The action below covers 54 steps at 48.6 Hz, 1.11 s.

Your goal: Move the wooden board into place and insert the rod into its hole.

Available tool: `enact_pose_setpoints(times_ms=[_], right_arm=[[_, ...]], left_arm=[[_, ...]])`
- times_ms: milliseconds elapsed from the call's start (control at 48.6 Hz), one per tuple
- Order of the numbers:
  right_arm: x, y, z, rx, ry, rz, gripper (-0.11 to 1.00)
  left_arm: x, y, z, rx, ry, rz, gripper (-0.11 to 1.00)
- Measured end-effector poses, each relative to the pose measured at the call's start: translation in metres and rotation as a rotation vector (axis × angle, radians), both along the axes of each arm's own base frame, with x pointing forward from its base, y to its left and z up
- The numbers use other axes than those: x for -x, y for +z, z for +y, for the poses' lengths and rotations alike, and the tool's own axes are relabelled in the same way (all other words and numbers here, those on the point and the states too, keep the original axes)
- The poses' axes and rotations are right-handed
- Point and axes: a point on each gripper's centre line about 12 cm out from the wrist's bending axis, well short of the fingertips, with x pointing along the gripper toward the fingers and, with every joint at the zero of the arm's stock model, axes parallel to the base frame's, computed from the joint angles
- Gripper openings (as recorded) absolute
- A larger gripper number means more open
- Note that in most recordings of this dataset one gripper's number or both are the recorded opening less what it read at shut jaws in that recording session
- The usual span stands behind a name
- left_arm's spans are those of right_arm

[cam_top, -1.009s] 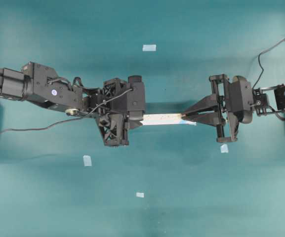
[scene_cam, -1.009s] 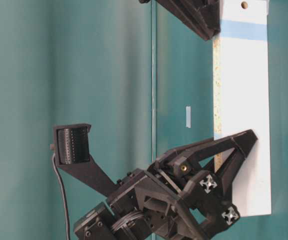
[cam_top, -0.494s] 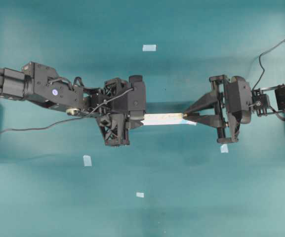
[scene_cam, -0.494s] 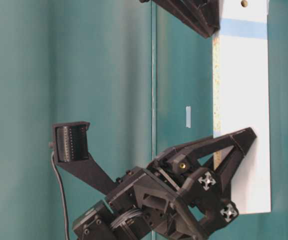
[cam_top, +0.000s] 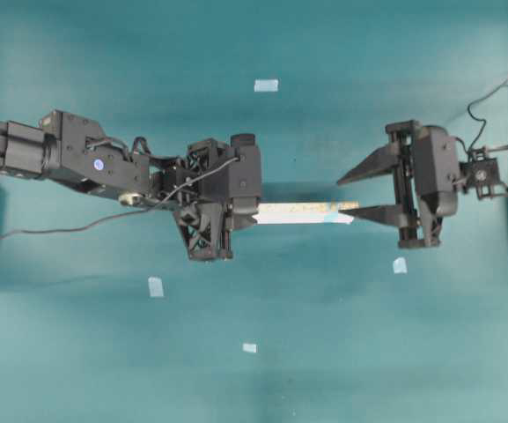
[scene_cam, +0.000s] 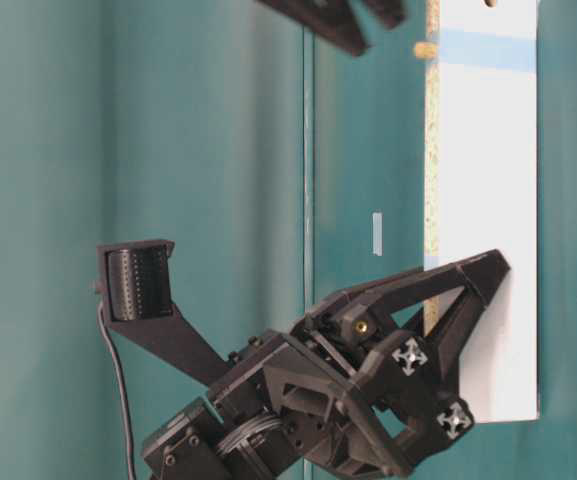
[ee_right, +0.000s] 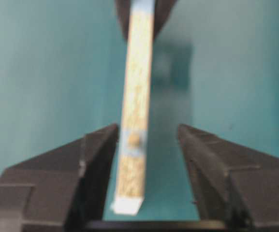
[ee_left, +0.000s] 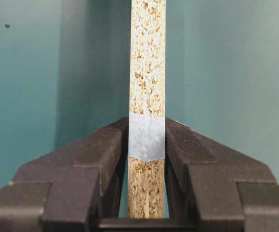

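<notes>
board held on edge, rod seated near its free end

left gripper [ee_left: 146, 159] clamps the stiff, light wooden board [cam_top: 298, 212] at its taped end; right gripper [cam_top: 355, 196] spread wide beside the rod [ee_right: 134, 140]

I count one wooden board [cam_top: 296, 212] and one rod [ee_right: 134, 140] seated in it. I see two grippers and four pale-blue tape squares [cam_top: 266, 85] on the table.

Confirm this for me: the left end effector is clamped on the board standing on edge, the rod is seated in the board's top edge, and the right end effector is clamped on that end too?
Not quite. The right end effector is open, its fingers apart from the wooden board, as the right wrist view shows. The left end effector is clamped on the board, and the rod sits in its edge.
</notes>
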Motion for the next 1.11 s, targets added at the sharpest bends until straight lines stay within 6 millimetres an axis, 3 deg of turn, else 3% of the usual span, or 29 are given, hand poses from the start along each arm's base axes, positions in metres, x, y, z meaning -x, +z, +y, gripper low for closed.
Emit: enact_pose_setpoints(times_ms=[103, 309, 350, 515, 618, 906, 1112], right_arm=[[0.002, 0.01, -0.001, 0.008, -0.005, -0.017, 0.63], [0.005, 0.02, -0.001, 0.019, -0.012, -0.028, 0.63], [0.006, 0.021, -0.001, 0.019, -0.013, -0.03, 0.63], [0.008, 0.025, -0.001, 0.02, -0.015, -0.039, 0.63], [0.011, 0.027, -0.001, 0.02, -0.015, -0.047, 0.63], [0.022, 0.029, -0.001, 0.025, -0.021, -0.047, 0.62], [0.029, 0.027, -0.001, 0.032, -0.029, -0.014, 0.62]], left_arm=[[0.0, 0.0, 0.001, 0.0, 0.002, 0.0, 0.27], [0.0, 0.0, 0.001, 0.0, 0.002, 0.0, 0.81], [0.0, 0.0, 0.0, 0.0, 0.0, 0.0, 0.86], [0.0, 0.003, 0.001, 0.0, 0.002, -0.008, 0.86], [0.002, 0.017, 0.0, 0.0, 0.0, -0.038, 0.86], [0.023, 0.043, 0.0, -0.002, 0.0, -0.087, 0.86], [0.035, 0.048, 0.0, -0.001, 0.002, -0.095, 0.86]])
